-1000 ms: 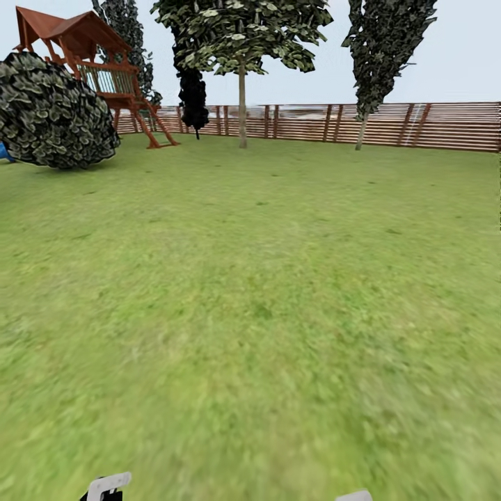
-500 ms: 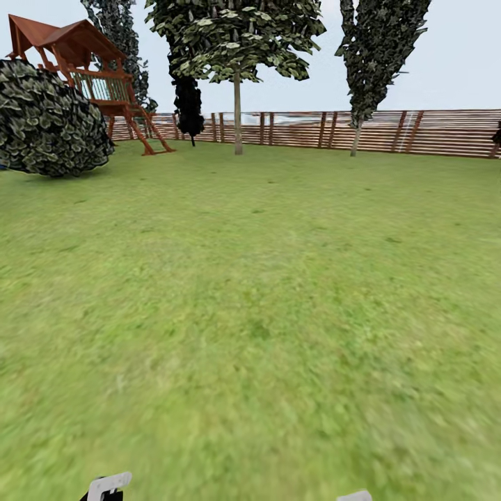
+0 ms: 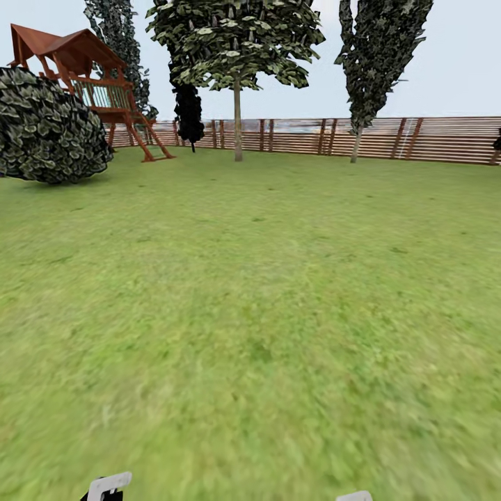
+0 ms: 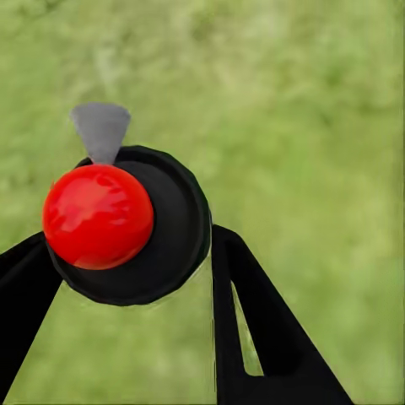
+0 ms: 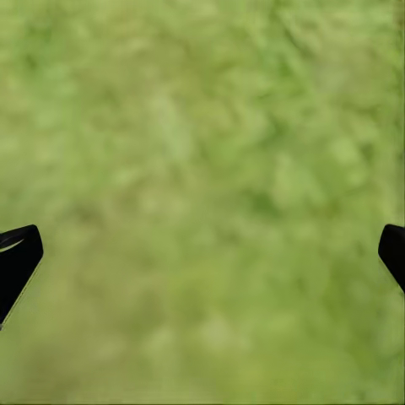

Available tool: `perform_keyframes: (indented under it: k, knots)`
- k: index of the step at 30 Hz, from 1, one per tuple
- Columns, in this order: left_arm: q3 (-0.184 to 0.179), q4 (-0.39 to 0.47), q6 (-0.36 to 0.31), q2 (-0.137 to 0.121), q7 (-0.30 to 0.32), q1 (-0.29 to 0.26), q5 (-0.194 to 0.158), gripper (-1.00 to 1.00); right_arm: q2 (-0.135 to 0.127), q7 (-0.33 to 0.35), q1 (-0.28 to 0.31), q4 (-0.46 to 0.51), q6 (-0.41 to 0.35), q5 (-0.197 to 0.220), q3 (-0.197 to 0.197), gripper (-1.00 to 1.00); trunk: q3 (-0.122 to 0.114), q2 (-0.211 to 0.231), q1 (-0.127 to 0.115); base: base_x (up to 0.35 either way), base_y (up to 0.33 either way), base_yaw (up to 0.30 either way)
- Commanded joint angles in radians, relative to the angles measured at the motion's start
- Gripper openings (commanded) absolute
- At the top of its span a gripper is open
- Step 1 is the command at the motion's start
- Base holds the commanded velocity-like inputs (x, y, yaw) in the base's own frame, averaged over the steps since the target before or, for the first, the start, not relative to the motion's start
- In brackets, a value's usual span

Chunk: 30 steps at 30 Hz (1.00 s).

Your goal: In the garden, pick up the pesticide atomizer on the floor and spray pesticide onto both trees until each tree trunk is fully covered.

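— Two trees, where do they stand?

— One tree (image 3: 233, 42) with a broad leafy crown stands at the far edge of the lawn (image 3: 264, 292), its straight pale trunk (image 3: 238, 122) just in front of the brown slatted fence (image 3: 431, 139). A second tree (image 3: 379, 49), narrower in the crown, stands further right along the same fence, its thin trunk (image 3: 356, 146) leaning slightly.

— And the atomizer?

— The pesticide atomizer (image 4: 126, 224) is clamped in the left claw (image 4: 126, 261), seen from above in the left wrist view: a round black top with a glossy red ball on it and a grey nozzle sticking out, over blurred grass. Two black fingers press against its sides.

— The other claw?

— The right claw (image 5: 202, 253) is spread wide apart, with grass between its fingertips.

— Anything else in the garden?

— A large round bush (image 3: 49, 125) sits at the lawn's far left, with a red-brown wooden play tower (image 3: 90, 76) behind it. A dark column-shaped tree (image 3: 188, 104) stands by the fence.
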State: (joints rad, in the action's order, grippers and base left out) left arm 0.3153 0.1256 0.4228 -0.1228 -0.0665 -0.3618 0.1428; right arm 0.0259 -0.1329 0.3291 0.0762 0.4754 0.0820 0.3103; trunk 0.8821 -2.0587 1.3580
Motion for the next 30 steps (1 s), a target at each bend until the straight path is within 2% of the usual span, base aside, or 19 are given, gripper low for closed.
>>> perform_keyframes:
  k: [1, 11, 16, 30]
  knots:
    - [0.004, -0.001, 0.004, 0.000, -0.006, -0.001, 0.011, -1.00, 0.000, -0.004, 0.001, -0.001, 0.003, 0.008, 0.009, 1.00, -0.001, 0.000, 0.000, 0.339, 0.000, 0.000]
    - [0.004, -0.001, 0.004, 0.000, -0.006, -0.001, 0.011, -1.00, -0.001, -0.004, 0.001, -0.010, -0.001, 0.005, 0.009, 1.00, -0.006, 0.000, 0.000, 0.340, 0.000, 0.000]
    - [0.004, -0.001, 0.005, 0.000, -0.006, -0.001, 0.011, -1.00, -0.008, -0.004, 0.001, -0.049, -0.004, 0.004, 0.007, 1.00, -0.006, 0.000, 0.000, 0.339, 0.000, 0.000]
    - [0.004, -0.001, 0.005, 0.000, -0.006, -0.001, 0.011, -1.00, -0.004, -0.004, 0.001, -0.052, -0.004, 0.004, 0.007, 1.00, -0.006, 0.000, 0.000, 0.340, 0.000, 0.000]
